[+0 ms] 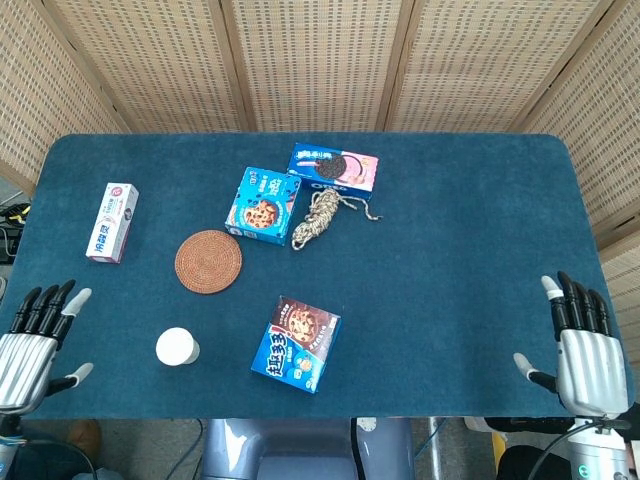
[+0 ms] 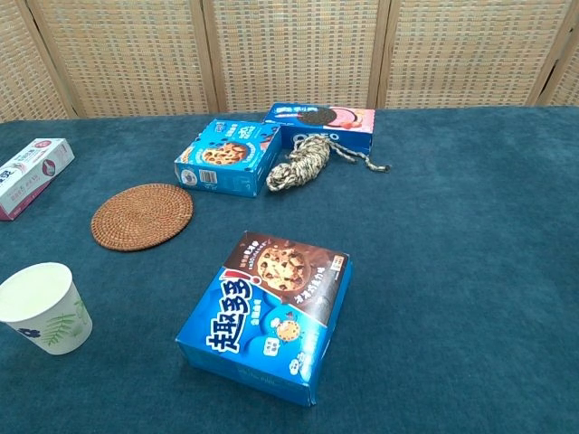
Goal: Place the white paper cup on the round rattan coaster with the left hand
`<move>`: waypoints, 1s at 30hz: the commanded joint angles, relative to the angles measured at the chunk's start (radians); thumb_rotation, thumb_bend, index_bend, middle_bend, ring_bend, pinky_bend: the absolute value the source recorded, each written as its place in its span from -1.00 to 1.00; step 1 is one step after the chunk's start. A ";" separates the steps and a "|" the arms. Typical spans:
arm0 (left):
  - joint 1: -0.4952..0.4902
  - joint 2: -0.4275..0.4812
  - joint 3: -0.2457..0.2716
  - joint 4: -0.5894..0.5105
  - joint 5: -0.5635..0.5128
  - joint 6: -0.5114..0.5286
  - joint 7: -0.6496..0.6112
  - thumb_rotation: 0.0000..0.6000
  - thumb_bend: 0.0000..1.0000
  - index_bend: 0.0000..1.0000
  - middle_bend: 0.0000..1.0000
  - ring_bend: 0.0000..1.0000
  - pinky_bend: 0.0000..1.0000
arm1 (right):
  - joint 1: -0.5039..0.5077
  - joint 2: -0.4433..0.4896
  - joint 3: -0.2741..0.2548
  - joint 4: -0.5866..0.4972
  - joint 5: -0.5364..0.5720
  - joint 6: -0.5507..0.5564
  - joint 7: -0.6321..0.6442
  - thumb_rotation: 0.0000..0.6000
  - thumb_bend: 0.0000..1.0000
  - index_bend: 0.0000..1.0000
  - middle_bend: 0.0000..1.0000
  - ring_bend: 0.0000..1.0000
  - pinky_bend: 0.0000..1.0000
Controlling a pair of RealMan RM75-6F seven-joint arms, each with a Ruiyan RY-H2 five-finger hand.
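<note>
My left hand (image 1: 32, 340) is above the table's near left edge, fingers spread wide, holding nothing. Paper cup (image 1: 176, 347): upright, to the right of that hand, apart from it. Rattan coaster (image 1: 208, 261): bare, beyond the cup and farther from the hand. Cookie box (image 1: 296, 343): right of the cup. Toothpaste box (image 1: 111, 222): beyond the left hand. My right hand (image 1: 582, 347): near right edge, fingers spread, holding nothing.
</note>
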 commanded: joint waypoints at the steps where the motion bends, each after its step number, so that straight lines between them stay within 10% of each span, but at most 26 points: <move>1: -0.047 -0.012 0.042 0.015 0.057 -0.102 0.021 1.00 -1.00 -1.00 -1.00 -1.00 -0.90 | 0.001 -0.001 0.001 -0.001 0.005 -0.002 0.000 1.00 -1.00 -0.98 -1.00 -1.00 -1.00; 19: -0.209 -0.178 -0.010 0.067 -0.070 -0.408 0.178 1.00 -1.00 -1.00 -1.00 -0.98 -0.73 | 0.006 0.002 -0.002 0.000 0.003 -0.015 0.010 1.00 -1.00 -0.97 -1.00 -1.00 -1.00; 30: -0.276 -0.257 -0.040 0.142 -0.152 -0.481 0.199 1.00 -1.00 -0.95 -0.50 -0.40 -0.34 | 0.006 0.000 0.001 0.002 0.012 -0.012 0.014 1.00 -1.00 -0.96 -1.00 -1.00 -1.00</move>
